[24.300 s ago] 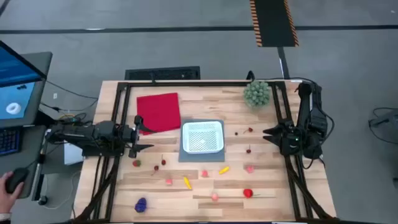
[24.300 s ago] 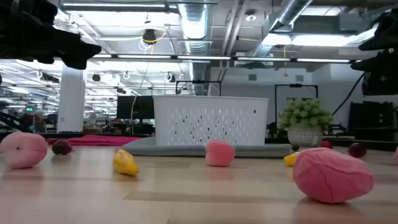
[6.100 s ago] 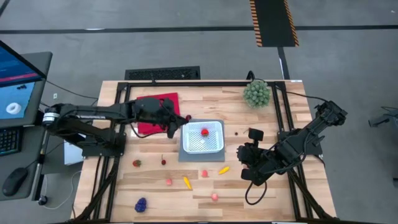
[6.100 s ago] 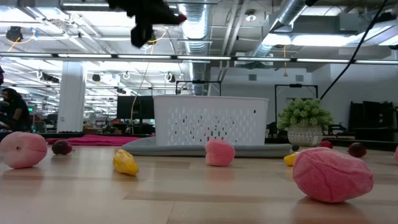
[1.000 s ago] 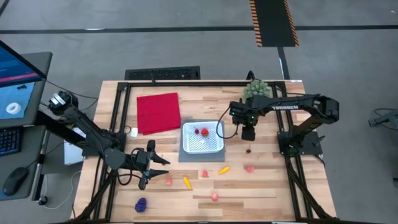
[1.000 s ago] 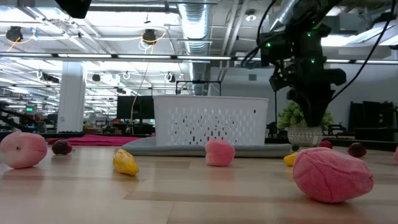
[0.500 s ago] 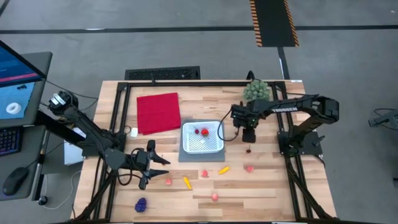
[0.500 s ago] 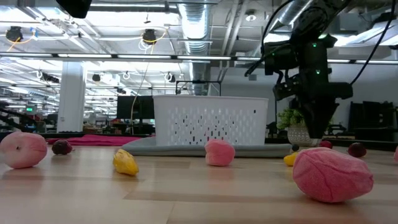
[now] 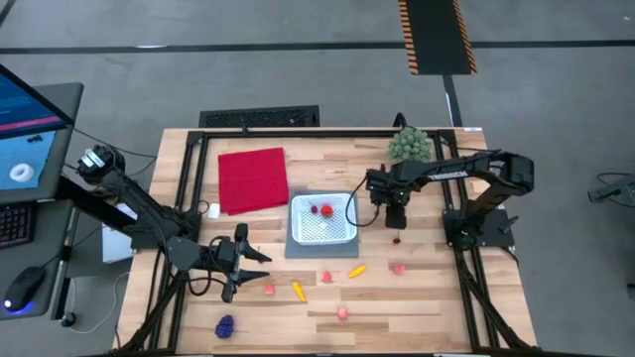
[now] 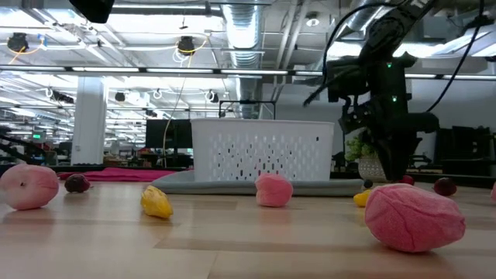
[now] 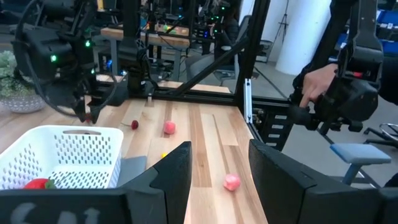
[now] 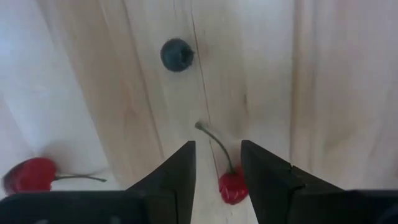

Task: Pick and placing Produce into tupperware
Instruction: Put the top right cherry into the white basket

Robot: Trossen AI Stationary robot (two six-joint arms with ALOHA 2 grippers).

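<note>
Closing on the cherry [image 12: 232, 185] from above, your right end effector [image 12: 217, 163] stands part-open, empty; pinch the light, rollable body, not the stem.

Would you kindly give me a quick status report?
Right gripper open, poised over a cherry. Left gripper open, idle at table's near-left. Two red pieces in tupperware. Nothing blocking.

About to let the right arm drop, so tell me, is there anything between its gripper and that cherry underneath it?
Nothing visible. The right gripper points straight down with the cherry in the gap between its open fingers. A dark blueberry and another cherry lie clear of them.
</note>
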